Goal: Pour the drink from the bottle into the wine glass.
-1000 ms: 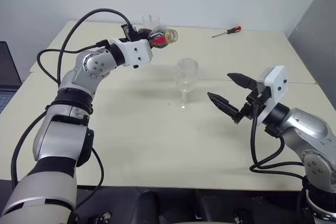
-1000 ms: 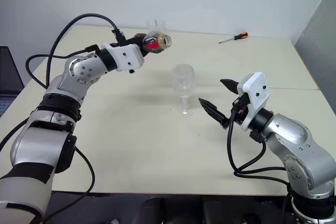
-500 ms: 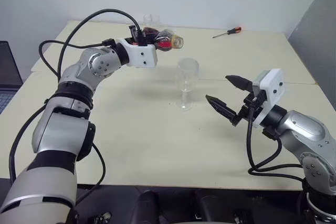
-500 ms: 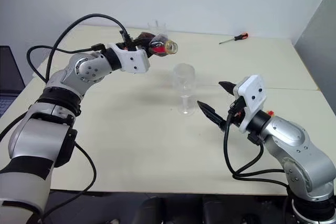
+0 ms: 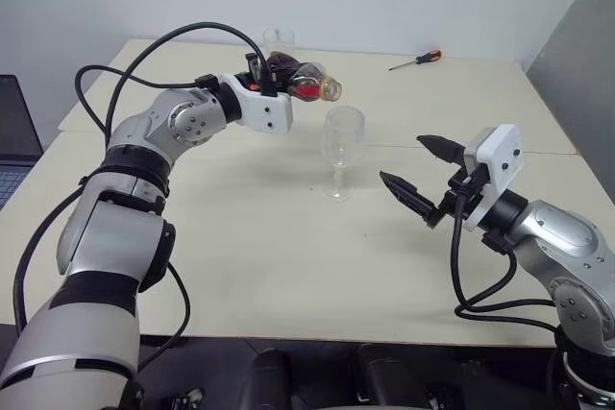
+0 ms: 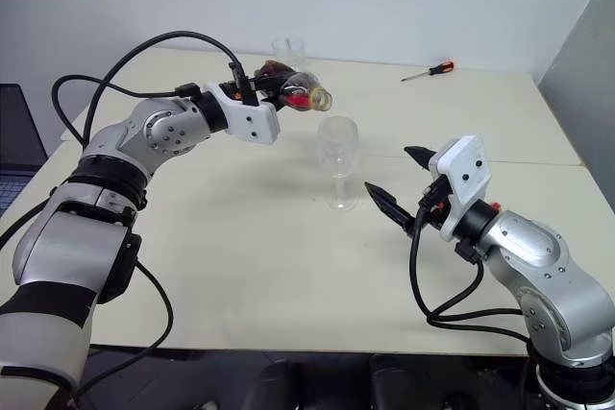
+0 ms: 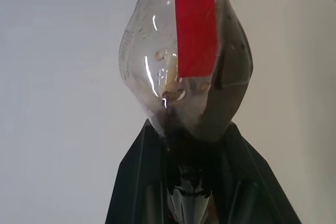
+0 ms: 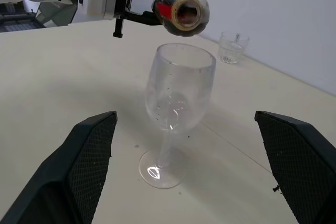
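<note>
The bottle [image 5: 309, 84] lies tipped on its side in the air, my left gripper [image 5: 276, 70] shut on its narrow middle. Its open mouth [image 8: 185, 13] points toward the wine glass [image 5: 342, 146] and hovers just above and behind the rim. The drink [image 7: 231, 77] is a dark pool low in the bottle's body, beside the red label [image 7: 195, 24]. The clear, stemmed glass stands upright mid-table, and its bowl looks empty. My right gripper [image 5: 404, 160] is open, level with the glass and a short way to its right, touching nothing.
A short clear tumbler [image 5: 277, 38] stands at the table's far edge behind the bottle. An orange-handled screwdriver [image 5: 415, 60] lies at the far right. A laptop [image 5: 14, 141] sits off the left side. A grey panel [image 5: 577, 55] rises on the right.
My left arm has carried the bottle to the right, closer to the glass, and rolled it so the mouth dips lower. The right gripper has stayed put.
</note>
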Robot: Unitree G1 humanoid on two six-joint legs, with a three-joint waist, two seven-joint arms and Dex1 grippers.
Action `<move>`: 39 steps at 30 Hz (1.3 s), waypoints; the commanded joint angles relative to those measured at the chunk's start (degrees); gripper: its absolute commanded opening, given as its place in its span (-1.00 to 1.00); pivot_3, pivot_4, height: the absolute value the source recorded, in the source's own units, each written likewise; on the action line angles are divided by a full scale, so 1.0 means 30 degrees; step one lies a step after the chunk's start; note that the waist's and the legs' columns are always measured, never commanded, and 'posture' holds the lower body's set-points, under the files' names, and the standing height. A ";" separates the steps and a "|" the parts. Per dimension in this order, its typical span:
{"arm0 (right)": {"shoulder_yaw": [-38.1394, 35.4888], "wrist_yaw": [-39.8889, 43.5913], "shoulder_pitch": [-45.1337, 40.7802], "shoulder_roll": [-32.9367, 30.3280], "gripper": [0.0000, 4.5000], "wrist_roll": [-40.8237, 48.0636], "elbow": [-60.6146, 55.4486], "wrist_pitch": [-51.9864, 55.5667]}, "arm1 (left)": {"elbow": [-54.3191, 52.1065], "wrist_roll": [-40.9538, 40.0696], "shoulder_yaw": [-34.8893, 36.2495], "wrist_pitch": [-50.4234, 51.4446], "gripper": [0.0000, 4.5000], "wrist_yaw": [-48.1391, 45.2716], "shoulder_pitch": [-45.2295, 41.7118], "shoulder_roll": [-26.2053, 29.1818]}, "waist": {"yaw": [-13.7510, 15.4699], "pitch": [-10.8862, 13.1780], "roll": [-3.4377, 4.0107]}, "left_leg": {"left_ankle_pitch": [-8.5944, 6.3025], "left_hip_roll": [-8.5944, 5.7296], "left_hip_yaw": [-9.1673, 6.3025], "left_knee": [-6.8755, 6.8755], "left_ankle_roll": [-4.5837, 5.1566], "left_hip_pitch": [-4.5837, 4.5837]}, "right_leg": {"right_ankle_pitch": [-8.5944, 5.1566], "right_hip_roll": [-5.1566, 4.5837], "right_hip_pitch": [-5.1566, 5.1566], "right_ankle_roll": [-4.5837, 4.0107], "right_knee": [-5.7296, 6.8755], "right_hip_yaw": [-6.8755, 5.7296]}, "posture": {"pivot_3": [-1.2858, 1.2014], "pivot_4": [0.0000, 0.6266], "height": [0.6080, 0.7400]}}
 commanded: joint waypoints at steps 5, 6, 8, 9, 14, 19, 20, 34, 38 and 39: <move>-0.0084 -0.0042 -0.0332 -0.0188 1.00 -0.0109 -0.0189 -0.0295 | -0.0341 0.0449 -0.0111 -0.0413 -0.69 0.1282 -0.1172 0.0284 | 0.0005 0.0000 0.0000 | 0.0000 -0.0004 -0.0004 0.0002 0.0000 -0.0001 | 0.0000 -0.0001 0.0002 0.0000 0.0001 -0.0004 | 0.03 -0.52 1.00; -0.0062 -0.0042 -0.0347 -0.0199 1.00 -0.0143 -0.0163 -0.0305 | -0.0327 0.0532 -0.0170 -0.0440 -0.69 0.1382 -0.1200 0.0282 | 0.0004 0.0000 0.0000 | 0.0000 -0.0004 -0.0004 0.0003 0.0000 -0.0001 | 0.0000 -0.0002 0.0002 0.0000 0.0001 -0.0004 | 0.03 -0.52 1.00; -0.0057 -0.0070 -0.0352 -0.0201 1.00 -0.0156 -0.0186 -0.0286 | -0.0327 0.0677 -0.0312 -0.0514 -0.69 0.1538 -0.1261 0.0296 | 0.0004 0.0000 0.0000 | 0.0000 -0.0005 -0.0005 0.0003 0.0000 -0.0001 | 0.0001 -0.0002 0.0003 0.0000 0.0004 -0.0004 | 0.03 -0.52 1.00; -0.0058 -0.0078 -0.0363 -0.0198 1.00 -0.0165 -0.0171 -0.0286 | -0.0302 0.0712 -0.0351 -0.0533 -0.69 0.1601 -0.1297 0.0272 | 0.0005 0.0000 0.0000 | 0.0000 -0.0004 -0.0005 0.0005 0.0000 -0.0001 | 0.0001 -0.0002 0.0002 0.0000 0.0007 -0.0006 | 0.03 -0.52 1.00; -0.0056 -0.0141 -0.0419 -0.0232 1.00 -0.0236 -0.0177 -0.0266 | -0.0253 0.0727 -0.0559 -0.0639 -0.69 0.1750 -0.1478 0.0239 | 0.0004 0.0000 0.0000 | 0.0000 -0.0004 -0.0006 0.0007 0.0000 -0.0001 | 0.0002 -0.0002 0.0001 -0.0001 0.0011 -0.0006 | 0.03 -0.52 1.00; -0.0021 -0.0257 -0.0479 -0.0173 1.00 -0.0329 -0.0219 -0.0236 | -0.0318 0.1545 -0.1038 -0.0623 -0.69 0.2253 -0.1601 0.0381 | 0.0004 0.0000 0.0000 | 0.0000 -0.0007 -0.0007 0.0012 0.0000 -0.0001 | 0.0002 -0.0002 0.0002 -0.0002 0.0018 -0.0004 | 0.03 -0.52 1.00; -0.0009 -0.0277 -0.0490 -0.0155 1.00 -0.0343 -0.0235 -0.0220 | -0.0308 0.1619 -0.1099 -0.0652 -0.69 0.2349 -0.1619 0.0403 | 0.0004 0.0000 0.0000 | 0.0000 -0.0007 -0.0006 0.0012 0.0000 0.0000 | 0.0002 -0.0003 0.0002 -0.0002 0.0021 -0.0003 | 0.03 -0.52 1.00; -0.0052 -0.0300 -0.0548 -0.0147 1.00 -0.0500 -0.0171 -0.0248 | -0.0091 0.1716 -0.1247 -0.0729 -0.69 0.2752 -0.1857 0.0526 | 0.0004 0.0000 -0.0001 | 0.0001 -0.0021 -0.0017 0.0036 -0.0001 0.0005 | 0.0001 -0.0007 -0.0005 -0.0001 0.0095 -0.0006 | 0.03 -0.52 1.00; -0.0031 -0.0257 -0.0576 -0.0163 1.00 -0.0541 -0.0150 -0.0255 | -0.0049 0.1755 -0.1305 -0.0753 -0.70 0.2849 -0.1896 0.0597 | 0.0003 0.0000 0.0000 | 0.0001 -0.0024 -0.0019 0.0036 -0.0001 0.0005 | 0.0001 -0.0007 -0.0006 -0.0001 0.0102 -0.0006 | 0.03 -0.52 1.00; -0.0029 -0.0239 -0.0589 -0.0153 1.00 -0.0561 -0.0145 -0.0251 | -0.0044 0.1783 -0.1333 -0.0755 -0.70 0.2881 -0.1906 0.0627 | 0.0009 -0.0001 -0.0001 | 0.0001 -0.0025 -0.0023 0.0036 -0.0001 0.0005 | 0.0001 -0.0008 -0.0007 -0.0002 0.0104 -0.0010 | 0.03 -0.52 1.00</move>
